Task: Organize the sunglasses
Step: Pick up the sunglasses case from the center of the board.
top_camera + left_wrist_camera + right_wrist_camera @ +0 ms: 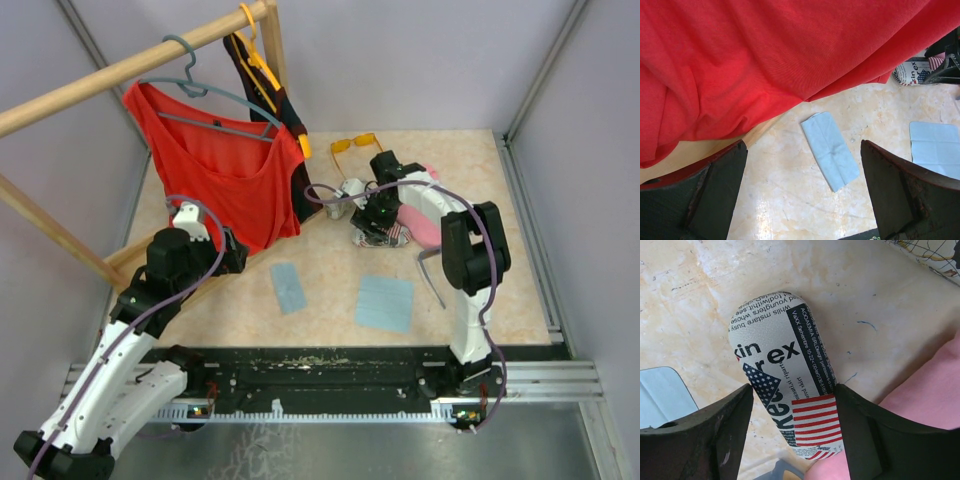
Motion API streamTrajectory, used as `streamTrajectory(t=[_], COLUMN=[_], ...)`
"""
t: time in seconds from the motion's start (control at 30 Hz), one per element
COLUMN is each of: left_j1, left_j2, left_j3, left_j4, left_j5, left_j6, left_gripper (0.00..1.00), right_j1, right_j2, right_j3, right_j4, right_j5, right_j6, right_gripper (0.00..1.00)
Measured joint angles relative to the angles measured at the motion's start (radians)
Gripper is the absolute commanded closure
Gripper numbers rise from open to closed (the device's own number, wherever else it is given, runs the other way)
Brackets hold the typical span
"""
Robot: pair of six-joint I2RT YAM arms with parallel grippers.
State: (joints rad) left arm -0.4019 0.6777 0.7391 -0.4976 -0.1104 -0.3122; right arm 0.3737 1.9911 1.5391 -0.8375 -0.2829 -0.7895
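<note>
R claw [794,390] astride case [775,350]; orange sunglasses [355,143] farther back, apart

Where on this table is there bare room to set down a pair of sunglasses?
Bare table at the far right corner, between the orange sunglasses and the right wall, and down the strip along that wall. Crowded at centre: the right gripper straddles the newspaper-print case beside a pink item, with two blue cloths nearer the bases.

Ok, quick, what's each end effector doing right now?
Left end effector: open, nothing between its fingers.
Right end effector: straddling the newsprint glasses case, fingers at both its sides; a firm grip cannot be told.
</note>
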Motion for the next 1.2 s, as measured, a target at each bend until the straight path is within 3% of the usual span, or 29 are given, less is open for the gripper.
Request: streamTrajectory(t=[0.23,0.77,1.03,1.2], left_j1=[0.000,0.000,0.000,0.000], left_j2=[0.000,0.000,0.001,0.003], left_j3=[-0.002,-0.002,-0.002,-0.002], left_j4=[0.000,0.000,0.000,0.000], left_j5=[0.000,0.000,0.000,-0.001], left_j6=[0.000,0.000,0.000,0.000], left_gripper=[0.00,0.00,0.00,0.00], right_j1=[-0.002,-0.002,-0.002,-0.003], right_j2=[0.000,0.036,0.065,0.063], right_j3=[-0.002,-0.007,-0.006,-0.007], right_j4=[0.003,0.008,0.007,0.015], right_j5=[0.006,0.039,0.037,0.029], right_j6=[0.005,-0.004,-0.002,0.036], right_gripper=[0.21,0.23,0.40,0.67])
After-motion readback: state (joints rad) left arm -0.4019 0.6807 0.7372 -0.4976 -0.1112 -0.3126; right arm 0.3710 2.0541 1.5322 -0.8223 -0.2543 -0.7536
